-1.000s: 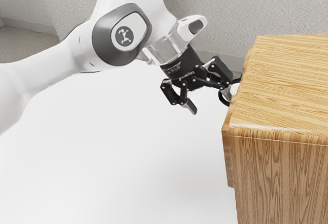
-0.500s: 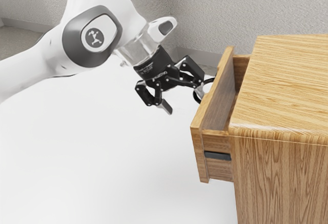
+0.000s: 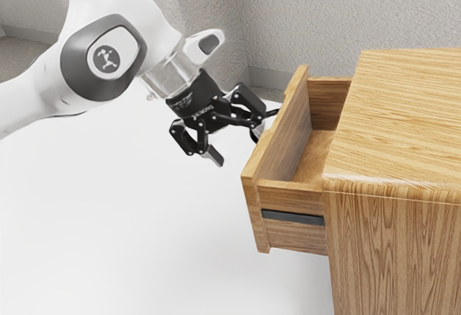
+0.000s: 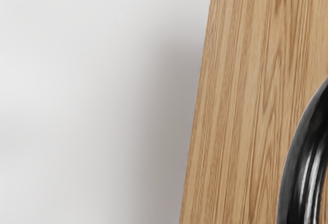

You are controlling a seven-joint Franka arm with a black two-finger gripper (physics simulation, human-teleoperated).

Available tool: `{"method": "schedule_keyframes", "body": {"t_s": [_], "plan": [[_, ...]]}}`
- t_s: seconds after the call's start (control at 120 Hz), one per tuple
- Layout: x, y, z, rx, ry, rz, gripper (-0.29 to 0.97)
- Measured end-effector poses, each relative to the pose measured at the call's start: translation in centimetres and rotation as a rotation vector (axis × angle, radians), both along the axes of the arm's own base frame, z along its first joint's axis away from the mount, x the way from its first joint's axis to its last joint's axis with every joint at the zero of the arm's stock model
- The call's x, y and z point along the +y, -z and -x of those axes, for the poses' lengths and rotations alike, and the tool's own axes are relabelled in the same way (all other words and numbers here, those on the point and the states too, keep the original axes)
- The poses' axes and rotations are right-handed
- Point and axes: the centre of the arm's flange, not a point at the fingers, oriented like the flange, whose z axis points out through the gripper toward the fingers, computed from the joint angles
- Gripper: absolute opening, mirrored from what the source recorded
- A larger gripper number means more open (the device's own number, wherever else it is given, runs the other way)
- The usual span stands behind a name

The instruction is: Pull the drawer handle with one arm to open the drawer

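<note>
The wooden cabinet stands at the exterior view's right. Its top drawer is pulled partway out toward the exterior view's left, and its hollow inside shows. A black handle sits on the drawer front. My black gripper is at that handle with its fingers spread wide. The far finger is against the handle, while the near finger hangs free to the side. In the wrist view the wood-grain drawer front is close up, with the curved black handle at its edge.
The white surface stretches out in front of the cabinet. A grey textured wall runs behind. A dark rail slot shows under the drawer's side.
The drawer went from shut to partway out, sliding toward the exterior view's left. My hand and arm moved the same way, staying at the handle.
</note>
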Motion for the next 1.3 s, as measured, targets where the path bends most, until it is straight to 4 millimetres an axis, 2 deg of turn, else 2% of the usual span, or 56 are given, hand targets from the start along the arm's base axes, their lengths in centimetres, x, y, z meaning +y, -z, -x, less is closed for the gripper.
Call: {"method": "schedule_keyframes", "body": {"t_s": [0.283,0.575,0.767,1.142,1.208,1.3], "plan": [[2.8,0.0,1.2,0.001,-0.041,0.014,0.68],[6.7,0.1,1.8,0.002,-0.102,0.027,0.68],[9.2,0.1,3.0,0.004,-0.137,0.041,0.68],[12.9,-0.5,5.8,-0.005,-0.179,0.055,0.68],[13.6,-1.1,6.6,-0.018,-0.184,0.056,0.68],[14.1,-3.9,8.9,-0.067,-0.170,0.048,0.68]]}}
